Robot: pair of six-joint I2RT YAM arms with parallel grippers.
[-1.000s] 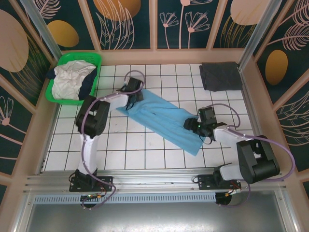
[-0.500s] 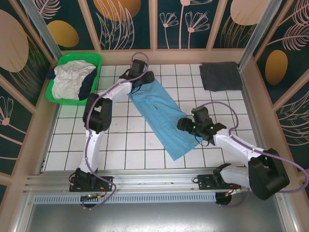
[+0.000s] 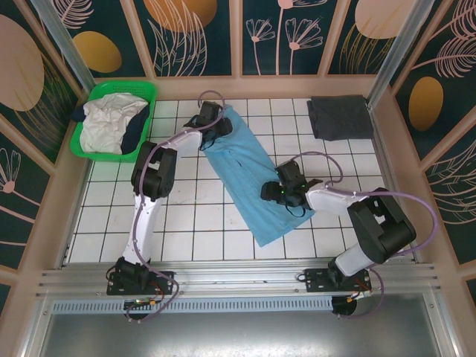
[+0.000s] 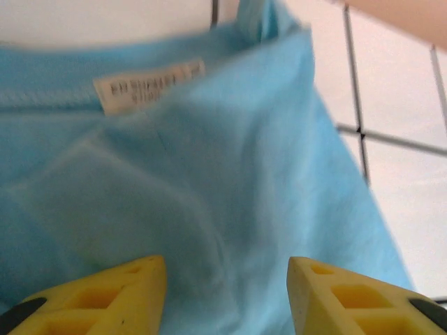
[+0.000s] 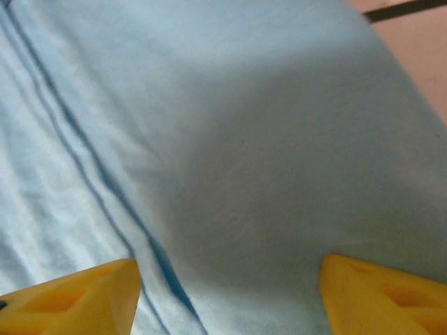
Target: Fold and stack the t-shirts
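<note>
Top external view: a white tiled surface is lying between patterned walls, and both arms are reaching out over it from the near edge.
Blue tee: it is lying mid-surface as a long band, folded narrow. It is running diagonally from the far left-centre down towards the near centre.
Basket: it is sitting at the far left corner, green. It is holding a crumpled white tee with a navy tee showing at its right side.
Grey tee: it is lying folded at the far right corner, well apart from the blue tee.
Left end effector: it is hovering over the far end of the blue tee. In the left wrist view its yellow fingers are standing apart, with blue cloth showing in the gap between them and nothing pinched.
Right end effector: it is sitting over the right edge of the blue tee, towards its near end. In the right wrist view its fingers are standing wide apart above smooth cloth, gripping nothing, and a double seam is crossing the cloth diagonally.
Neck label: it is showing white on the blue cloth ahead of the left fingers, its print too blurred to read.
</note>
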